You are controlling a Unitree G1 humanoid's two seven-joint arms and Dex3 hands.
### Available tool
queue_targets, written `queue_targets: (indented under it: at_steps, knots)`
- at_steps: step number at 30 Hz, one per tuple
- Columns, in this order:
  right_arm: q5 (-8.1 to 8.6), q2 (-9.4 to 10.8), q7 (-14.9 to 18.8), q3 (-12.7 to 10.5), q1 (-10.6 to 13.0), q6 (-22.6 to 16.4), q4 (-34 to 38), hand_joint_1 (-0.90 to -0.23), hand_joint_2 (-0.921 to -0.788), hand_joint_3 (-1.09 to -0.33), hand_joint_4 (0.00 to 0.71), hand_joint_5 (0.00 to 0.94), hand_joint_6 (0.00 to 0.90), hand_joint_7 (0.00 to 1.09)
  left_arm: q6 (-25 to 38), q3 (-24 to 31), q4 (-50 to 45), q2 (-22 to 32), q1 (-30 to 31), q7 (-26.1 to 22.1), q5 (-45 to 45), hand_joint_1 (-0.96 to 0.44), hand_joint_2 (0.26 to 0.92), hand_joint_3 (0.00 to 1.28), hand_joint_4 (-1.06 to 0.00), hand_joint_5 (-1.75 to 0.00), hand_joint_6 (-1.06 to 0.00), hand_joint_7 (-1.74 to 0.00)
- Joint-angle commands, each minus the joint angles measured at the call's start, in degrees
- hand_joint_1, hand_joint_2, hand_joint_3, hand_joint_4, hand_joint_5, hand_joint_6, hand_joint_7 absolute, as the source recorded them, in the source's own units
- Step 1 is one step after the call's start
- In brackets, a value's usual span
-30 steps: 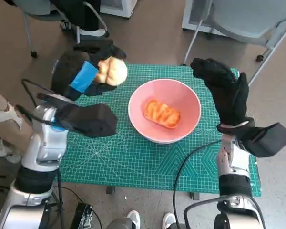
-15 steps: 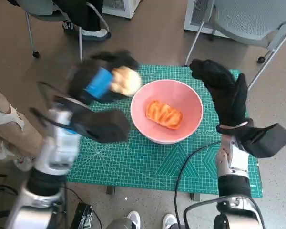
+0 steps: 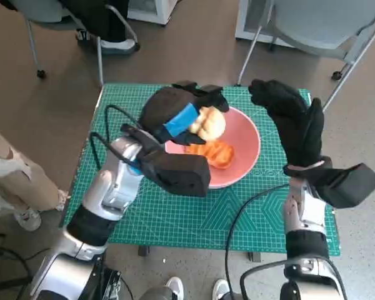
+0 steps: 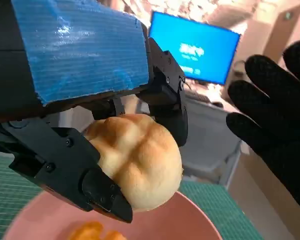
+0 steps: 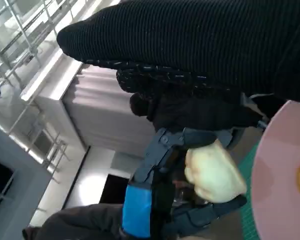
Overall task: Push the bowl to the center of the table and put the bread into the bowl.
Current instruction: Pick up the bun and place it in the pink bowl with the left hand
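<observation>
One round bun (image 3: 210, 124) held by left hand (image 3: 175, 112) above bowl (image 3: 248, 140).

legible text: none. blue monitor screen (image 4: 197, 52) in the left wrist view: pale lines of characters, too blurred to read. green cutting mat (image 3: 175, 212) on the table: printed white grid and angle lines, any figures along its edges too small to make out.

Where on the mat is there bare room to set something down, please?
The near strip of the mat, between the bowl and the table's front edge, is bare. The bowl is crowded: orange bread lies inside, the left hand holds a bun above it.
</observation>
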Motion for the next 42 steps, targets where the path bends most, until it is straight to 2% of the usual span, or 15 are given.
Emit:
queue_targets:
  at_steps: [1,10,13,14,15,16,17,18,19,20,23,26,31,42]
  knots:
    - [0.16,-0.2,-0.1,0.0,2.0,0.4,-0.9,-0.692,-0.921,-0.805,0.203,0.002,0.081,0.45,-1.3,-0.2,1.8,-0.1,-1.4,1.0,0.6,0.0,0.92,0.05,-0.73,-1.16,-0.62,-1.13]
    - [-0.21,-0.4,-1.1,-0.1,2.8,0.9,-2.1,-0.695,-0.921,-0.805,0.202,0.001,0.079,0.46,-1.8,0.4,5.1,-1.2,-2.3,0.6,-1.3,0.0,0.92,0.05,-0.73,-1.18,-0.63,-1.11]
    - [-0.46,-0.4,-1.6,-0.1,2.8,0.7,-2.1,-0.695,-0.921,-0.805,0.202,0.001,0.078,0.46,-2.2,1.0,6.1,-1.5,-2.4,-0.9,-3.3,0.0,0.92,0.08,-0.72,-1.2,-0.58,-1.14]
    - [-0.52,-0.3,-1.7,0.0,2.8,0.7,-2.1,-0.695,-0.921,-0.805,0.202,0.001,0.078,0.46,-2.3,1.2,6.4,-1.6,-2.3,-1.7,-4.3,0.0,0.92,0.14,-0.66,-1.26,-0.49,-1.24]
    - [-0.57,-0.3,-1.8,0.0,2.8,0.6,-2.1,-0.695,-0.921,-0.805,0.202,0.001,0.078,0.46,-2.5,1.4,6.6,-1.7,-2.3,-2.4,-4.9,0.0,0.897,0.18,-0.55,-1.16,-0.4,-1.14]
    - [-0.61,-0.3,-1.8,0.0,2.8,0.6,-2.2,-0.695,-0.921,-0.805,0.202,0.001,0.078,0.46,-2.7,1.8,7.0,-1.8,-2.1,-3.6,-6.4,0.0,0.87,0.18,-0.48,-0.88,-0.36,-0.89]
    - [-0.63,-0.3,-1.9,0.1,2.9,0.5,-2.2,-0.695,-0.921,-0.805,0.202,0.001,0.077,0.46,-2.9,2.1,7.2,-1.8,-1.9,-4.4,-7.4,-0.02,0.857,0.16,-0.41,-0.72,-0.33,-0.76]
    - [-0.66,-0.3,-2.0,0.1,2.8,0.5,-2.2,-0.695,-0.921,-0.805,0.202,0.001,0.077,0.46,-3.2,2.5,7.7,-1.8,-1.8,-5.5,-8.7,-0.05,0.845,0.13,-0.33,-0.47,-0.3,-0.54]
    - [-0.67,-0.3,-2.0,0.2,2.8,0.5,-2.2,-0.694,-0.921,-0.806,0.202,0.001,0.076,0.46,-3.4,2.8,8.0,-1.8,-1.7,-6.3,-9.6,-0.09,0.835,0.11,-0.24,-0.3,-0.27,-0.39]
    - [-0.64,-0.3,-2.0,0.2,2.8,0.4,-2.2,-0.694,-0.921,-0.806,0.202,0.001,0.075,0.46,-3.7,3.1,8.4,-1.8,-1.7,-7.1,-10.6,-0.13,0.832,0.08,-0.18,-0.19,-0.25,-0.28]
    - [-0.6,-0.3,-2.1,0.2,2.7,0.3,-2.0,-0.694,-0.921,-0.806,0.202,0.001,0.074,0.46,-4.5,3.7,9.8,-1.6,-1.7,-8.8,-12.7,-0.22,0.828,0.05,-0.07,-0.06,-0.22,-0.14]
    - [-0.54,-0.2,-2.1,0.2,2.5,0.2,-1.9,-0.694,-0.921,-0.806,0.202,0.001,0.073,0.46,-5.4,3.8,10.8,-1.2,-1.6,-9.5,-13.3,-0.3,0.827,0.04,-0.02,-0.02,-0.19,-0.09]
    - [-0.49,0.0,-2.0,0.3,2.4,0.0,-1.4,-0.694,-0.921,-0.806,0.203,0.001,0.073,0.46,-6.8,3.5,11.6,-0.4,-1.3,-8.7,-12.4,-0.4,0.838,0.03,0.0,0.0,-0.16,-0.05]
    - [-0.55,0.3,-2.1,0.5,2.3,-0.2,-1.1,-0.685,-0.921,-0.805,0.204,0.001,0.074,0.46,-13.2,5.0,15.2,0.8,-0.6,-6.4,-13.6,-0.51,0.871,0.03,0.0,0.0,-0.14,-0.03]
